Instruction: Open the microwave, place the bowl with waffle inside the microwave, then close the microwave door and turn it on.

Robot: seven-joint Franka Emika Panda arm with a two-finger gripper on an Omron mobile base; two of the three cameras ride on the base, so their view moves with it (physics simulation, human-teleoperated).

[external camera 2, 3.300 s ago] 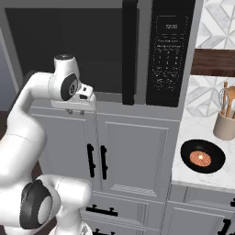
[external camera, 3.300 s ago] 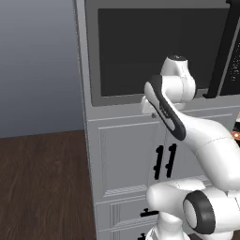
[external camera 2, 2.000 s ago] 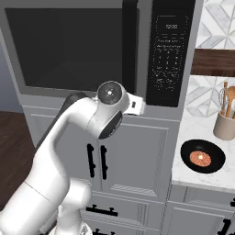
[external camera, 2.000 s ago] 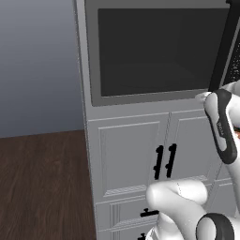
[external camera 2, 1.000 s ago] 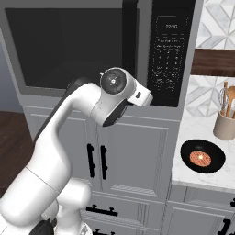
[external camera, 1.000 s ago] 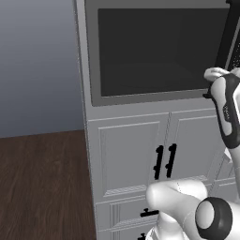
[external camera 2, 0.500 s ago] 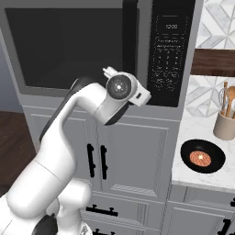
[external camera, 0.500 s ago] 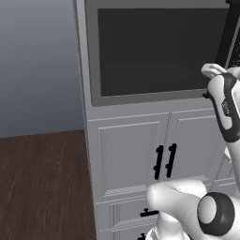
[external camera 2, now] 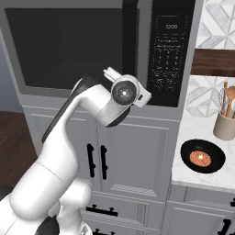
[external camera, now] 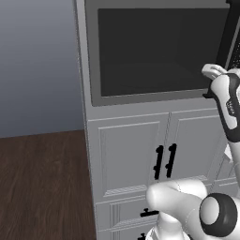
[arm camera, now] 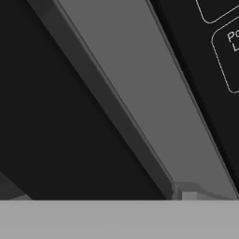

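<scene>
The microwave (external camera 2: 69, 46) is built in above the cabinets, and the microwave door (external camera: 154, 47) is shut. Its black bar handle (external camera 2: 130, 41) runs beside the control panel (external camera 2: 170, 50). My gripper (external camera 2: 111, 73) is pressed close to the door's lower right corner, over the handle's lower end. The wrist hides its fingers, so their state is unclear. Up close, the hand view shows dark glass (arm camera: 56, 121), a grey frame strip (arm camera: 140, 79) and panel buttons (arm camera: 224, 51). The bowl (external camera 2: 202, 156), dark with a round waffle (external camera 2: 200, 159) in it, sits on the counter at right.
Grey cabinet doors with black handles (external camera 2: 96, 160) stand under the microwave. A utensil holder (external camera 2: 226, 124) stands on the light counter (external camera 2: 188, 137) behind the bowl. Dark wood floor (external camera: 42, 187) lies to the left.
The arm has swung from the door's left to its right side near the handle. In the last half second the hand barely moved, shifting slightly right.
</scene>
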